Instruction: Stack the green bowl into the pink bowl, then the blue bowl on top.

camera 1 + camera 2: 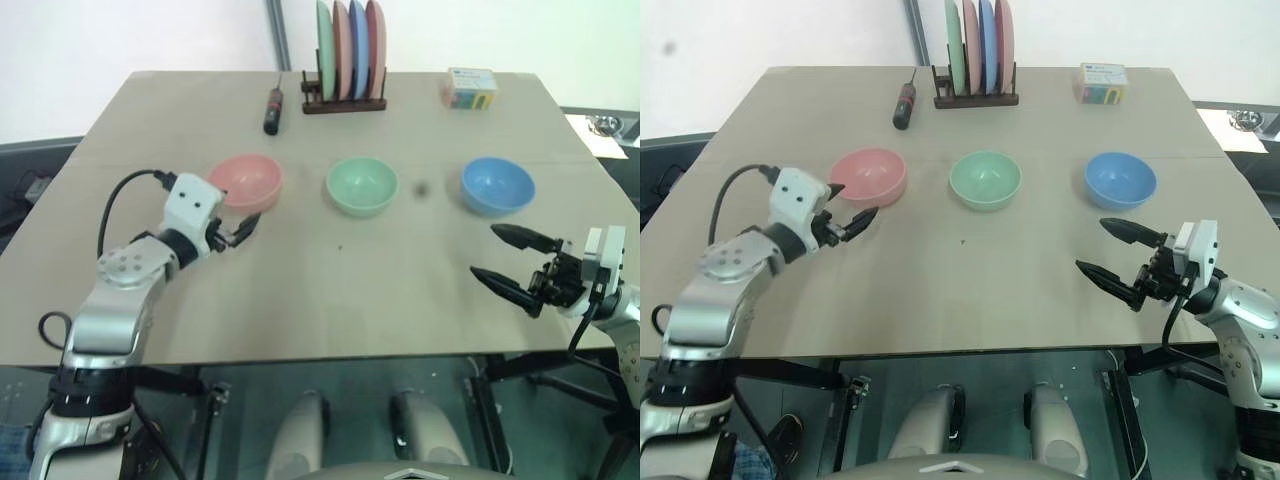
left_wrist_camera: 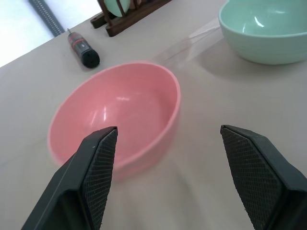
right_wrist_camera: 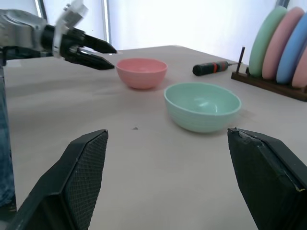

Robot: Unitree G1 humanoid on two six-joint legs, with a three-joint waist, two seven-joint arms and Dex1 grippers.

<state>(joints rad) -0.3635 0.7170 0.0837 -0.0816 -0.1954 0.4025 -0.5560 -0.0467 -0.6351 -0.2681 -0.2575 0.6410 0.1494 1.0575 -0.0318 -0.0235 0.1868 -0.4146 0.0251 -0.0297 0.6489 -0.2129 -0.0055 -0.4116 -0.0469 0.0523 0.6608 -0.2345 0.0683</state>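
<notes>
Right gripper [image 1: 512,262]: nearest the camera, over the counter's near right corner, fingers spread wide, holding nothing, touching nothing.
Left gripper [image 1: 243,228]: spread wide, empty, just beside the pink bowl's near rim; contact not clear.
Pink bowl [image 1: 246,182]: upright on the counter [image 1: 330,300], left of the row.
Green bowl [image 1: 362,185]: upright, middle, apart from both neighbours.
Blue bowl [image 1: 497,185]: upright, right end, beyond the right gripper.
</notes>
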